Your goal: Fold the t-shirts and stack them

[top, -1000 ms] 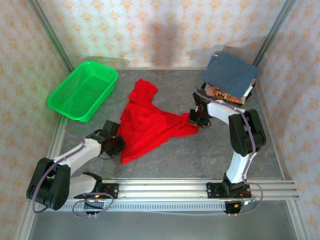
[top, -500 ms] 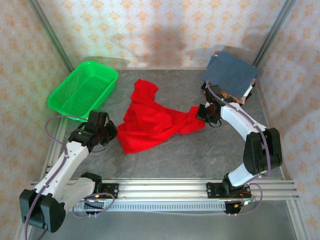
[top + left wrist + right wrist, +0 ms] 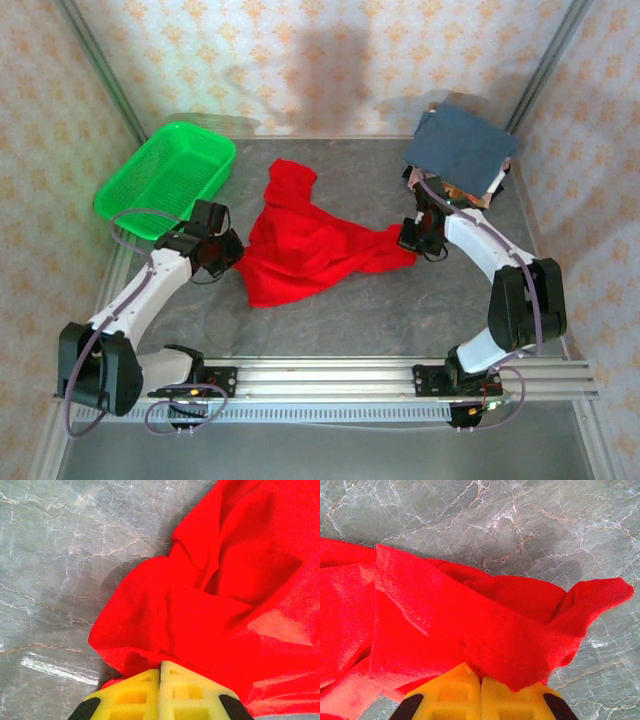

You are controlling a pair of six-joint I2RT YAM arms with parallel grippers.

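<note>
Red t-shirt (image 3: 305, 250) lies crumpled mid-table (image 3: 400, 310), held at both ends.
Its long axis runs left to right, with one lobe pointing far. The left hand (image 3: 228, 252) pinches its left edge and the right hand (image 3: 408, 238) its right corner, both with fingers pressed together on cloth.

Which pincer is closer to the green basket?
Left. The left pincer grips the red t-shirt close by the green basket; the right pincer grips its other end, much farther away.
</note>
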